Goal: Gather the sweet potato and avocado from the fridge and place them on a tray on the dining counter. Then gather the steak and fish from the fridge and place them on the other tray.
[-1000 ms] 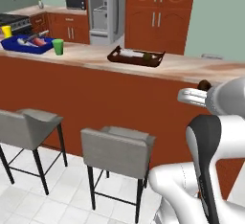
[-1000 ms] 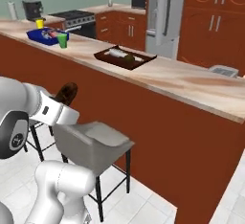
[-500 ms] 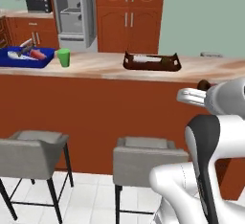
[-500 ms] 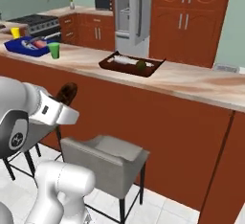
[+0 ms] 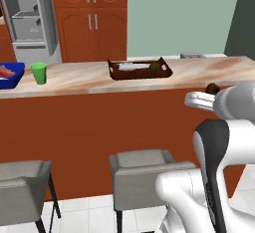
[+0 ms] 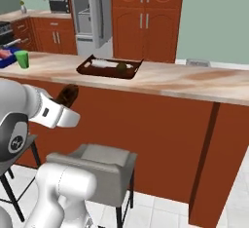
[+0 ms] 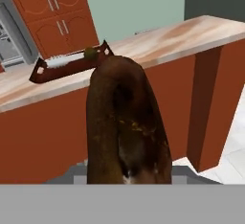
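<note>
The sweet potato (image 7: 127, 122) sits right in front of my hand camera, a dark reddish-brown oblong lump pinched between my jaws, which stand partly spread around its girth; in the right base view it shows as a dark lump (image 6: 67, 95) at the end of my gripper (image 6: 65, 106), on the near side of the desk and below its top. I judge it firm, dense and moderately heavy for its size, with a rough skin that should not slip; its tapered ends make the thick middle the sensible place to hold, across the short axis, which is about where I have it. Beyond it, across the red-brown front, the desk (image 6: 194, 83) carries the tray (image 6: 87, 69), dark brown, with a pale piece and a small greenish lump, perhaps the avocado (image 6: 121, 66), already in it. Left of the tray along the desk stand a green cup (image 5: 38, 72) and the other tray (image 5: 12, 75). Behind the desk the fridge (image 6: 90, 12) stands open. Compared with a second ago the whole scene has slid sideways in both base views, so my base has driven along the desk; my grip looks unchanged.
</note>
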You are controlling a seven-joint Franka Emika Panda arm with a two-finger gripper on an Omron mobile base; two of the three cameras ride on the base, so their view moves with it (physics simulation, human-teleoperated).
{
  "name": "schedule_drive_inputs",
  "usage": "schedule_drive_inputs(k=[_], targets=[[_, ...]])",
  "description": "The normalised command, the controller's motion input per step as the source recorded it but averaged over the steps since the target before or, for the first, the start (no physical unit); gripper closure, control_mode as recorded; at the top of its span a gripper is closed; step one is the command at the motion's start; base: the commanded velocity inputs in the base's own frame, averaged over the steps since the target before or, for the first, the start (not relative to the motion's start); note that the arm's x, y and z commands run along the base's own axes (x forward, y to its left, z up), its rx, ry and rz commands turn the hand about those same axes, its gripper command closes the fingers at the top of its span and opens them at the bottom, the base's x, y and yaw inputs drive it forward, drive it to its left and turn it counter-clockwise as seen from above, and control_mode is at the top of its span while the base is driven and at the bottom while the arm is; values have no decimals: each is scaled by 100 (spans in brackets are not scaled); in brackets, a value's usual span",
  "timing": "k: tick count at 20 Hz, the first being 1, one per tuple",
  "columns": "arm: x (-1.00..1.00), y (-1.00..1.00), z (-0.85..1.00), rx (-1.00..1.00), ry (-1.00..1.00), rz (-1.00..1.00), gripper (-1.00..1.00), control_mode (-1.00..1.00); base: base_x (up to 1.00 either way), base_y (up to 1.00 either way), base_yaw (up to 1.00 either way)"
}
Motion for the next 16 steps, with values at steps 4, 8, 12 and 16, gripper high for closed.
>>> schedule_drive_inputs(k=[4, 8, 12, 16], targets=[[0, 0, 0, 0, 0, 0, 100, 100, 70, 45, -22], [0, 0, 0, 0, 0, 0, 100, 100, 67, 24, -10], [96, 23, 14, 0, 7, -1, 100, -100, 0, 0, 0], [100, 47, 26, 0, 12, 6, 100, -100, 0, 0, 0]])
